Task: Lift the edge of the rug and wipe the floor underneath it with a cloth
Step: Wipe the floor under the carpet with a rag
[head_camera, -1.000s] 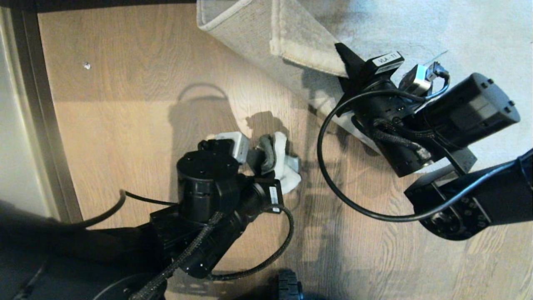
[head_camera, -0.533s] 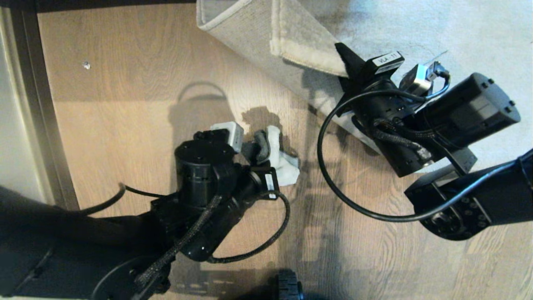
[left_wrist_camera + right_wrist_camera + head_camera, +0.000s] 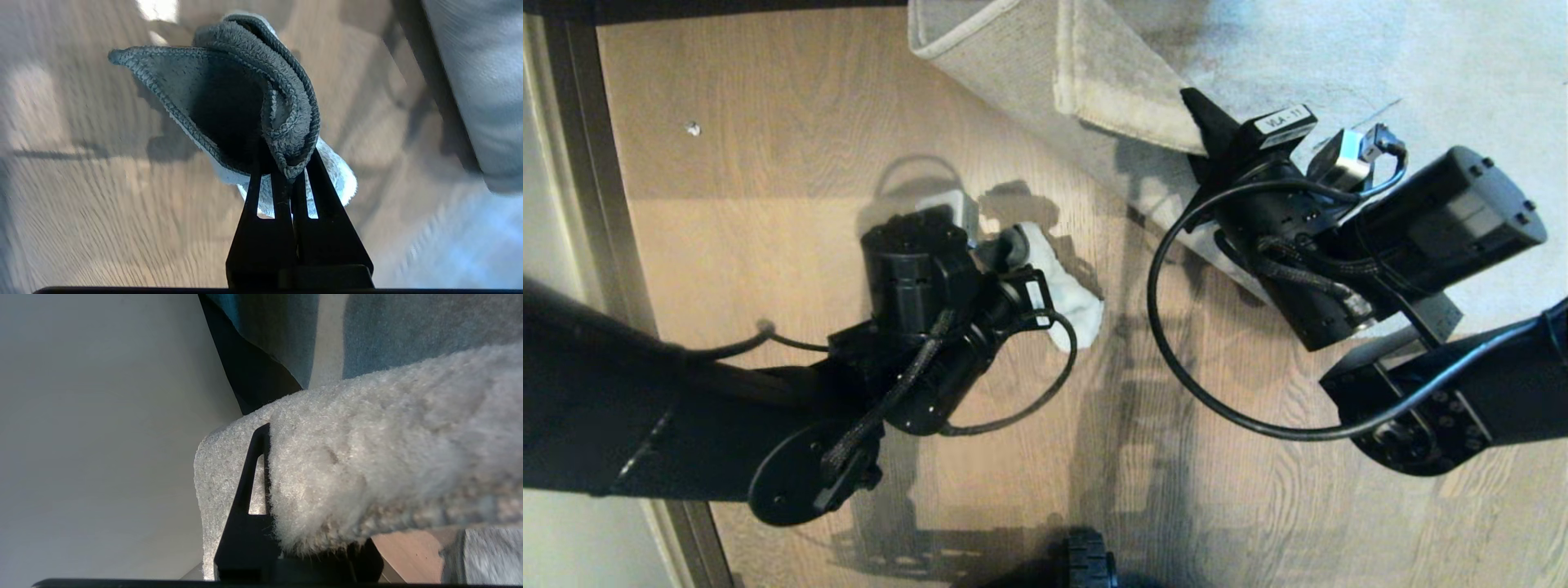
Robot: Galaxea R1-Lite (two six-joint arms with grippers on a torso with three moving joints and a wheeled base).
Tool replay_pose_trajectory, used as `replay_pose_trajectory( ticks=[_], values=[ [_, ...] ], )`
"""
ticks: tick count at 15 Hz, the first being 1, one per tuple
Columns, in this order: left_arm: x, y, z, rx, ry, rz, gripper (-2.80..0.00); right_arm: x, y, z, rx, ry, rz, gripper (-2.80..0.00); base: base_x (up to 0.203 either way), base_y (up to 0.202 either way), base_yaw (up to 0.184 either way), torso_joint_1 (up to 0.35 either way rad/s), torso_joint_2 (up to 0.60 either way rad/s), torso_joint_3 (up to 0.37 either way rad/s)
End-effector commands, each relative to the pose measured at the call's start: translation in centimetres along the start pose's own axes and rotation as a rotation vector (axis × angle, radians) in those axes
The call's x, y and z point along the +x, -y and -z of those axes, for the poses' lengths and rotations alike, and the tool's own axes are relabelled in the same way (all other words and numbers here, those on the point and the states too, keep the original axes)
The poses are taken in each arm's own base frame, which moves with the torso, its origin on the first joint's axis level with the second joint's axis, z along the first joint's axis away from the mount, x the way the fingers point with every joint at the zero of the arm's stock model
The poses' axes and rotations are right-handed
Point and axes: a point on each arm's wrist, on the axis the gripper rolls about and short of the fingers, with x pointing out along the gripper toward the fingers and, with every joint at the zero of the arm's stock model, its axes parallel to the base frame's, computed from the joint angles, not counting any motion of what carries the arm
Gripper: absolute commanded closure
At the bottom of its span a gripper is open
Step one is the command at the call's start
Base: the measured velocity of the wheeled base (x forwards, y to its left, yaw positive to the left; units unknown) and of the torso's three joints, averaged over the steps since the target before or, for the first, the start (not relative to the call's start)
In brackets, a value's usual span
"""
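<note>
Microfibre first: the cloth (image 3: 261, 110), pale blue-grey with a darker grey face and a stitched hem, is bunched and pinched between the left gripper (image 3: 288, 173) fingers, which I read as fully closed on it in the left wrist view. In the head view the same cloth (image 3: 1068, 296) is held off the floor (image 3: 768, 163) in my left gripper (image 3: 1021, 257), above bare wood-grain planks between the two arms. It sits near the lifted rug but apart from it.

My right gripper (image 3: 1201, 122) is clamped on the rug edge (image 3: 1123, 102). The right wrist view shows one black finger (image 3: 249, 486) pressed against the pile of the rug edge (image 3: 367, 465), with the fold filling the jaws; the other finger is hidden behind the rug. The hemmed border is folded back, so the plain beige backing (image 3: 988, 65) faces up and slopes down to the floor. The corner is raised off the planks, with shadow under it.

Rug surface (image 3: 1421, 65) to the right of the fold lies flat, mottled grey-beige. A dark baseboard strip (image 3: 596, 163) runs along the left side of the head view. One small pale speck (image 3: 693, 128) sits on the planks well away from the cloth. A black wheel (image 3: 1090, 563) of the base shows at the lower edge.
</note>
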Motion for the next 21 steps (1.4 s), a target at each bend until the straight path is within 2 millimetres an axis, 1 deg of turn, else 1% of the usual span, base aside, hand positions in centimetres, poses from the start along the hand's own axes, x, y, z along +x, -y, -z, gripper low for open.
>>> replay_pose_trajectory(
  ticks=[1, 4, 7, 9, 12, 14, 17, 19, 21],
  values=[
    [1.1, -0.3, -0.3, -0.01, 0.022, -0.019, 0.0, 0.0, -0.4, -0.1, 0.011, 0.013, -0.043, 0.0, 0.0, 0.0, 0.0, 0.0, 0.0, 0.0],
    [2.5, -1.5, -0.8, -0.014, 0.045, -0.058, 0.0, 0.0, -0.2, -0.1, 0.012, 0.012, -0.039, 0.0, 0.0, 0.0, 0.0, 0.0, 0.0, 0.0],
    [3.9, -3.4, -1.8, -0.021, 0.083, -0.116, 0.0, 0.0, -0.1, -0.1, 0.013, 0.011, -0.037, 0.0, 0.0, 0.0, 0.0, 0.0, 0.0, 0.0],
    [4.8, -5.1, -2.8, -0.029, 0.118, -0.163, 0.0, 0.1, 0.3, 0.1, 0.012, 0.009, -0.029, 0.0, 0.0, 0.0, 0.0, 0.0, 0.0, 0.0],
    [5.4, -7.8, -4.2, -0.037, 0.157, -0.234, 0.0, 0.1, 0.4, 0.1, 0.012, 0.009, -0.029, 0.0, 0.0, 0.0, 0.0, 0.0, 0.0, 0.0],
    [5.3, -9.2, -5.1, -0.043, 0.182, -0.267, 0.0, 0.1, 0.4, 0.1, 0.012, 0.008, -0.028, 0.0, 0.0, 0.0, 0.0, 0.0, 0.0, 0.0],
    [4.5, -10.9, -7.1, -0.055, 0.235, -0.309, 0.0, 0.1, 0.4, 0.1, 0.012, 0.008, -0.028, 0.0, 0.0, 0.0, 0.0, 0.0, 0.0, 0.0],
    [3.6, -11.3, -8.3, -0.063, 0.268, -0.317, 0.0, 0.1, 0.4, 0.1, 0.014, 0.008, -0.028, 0.0, 0.0, 0.0, 0.0, 0.0, 0.0, 0.0],
    [2.4, -11.0, -9.3, -0.068, 0.293, -0.309, 0.0, 0.1, 0.2, 0.1, 0.016, 0.006, -0.031, 0.0, 0.0, 0.0, 0.0, 0.0, 0.0, 0.0]
  ],
)
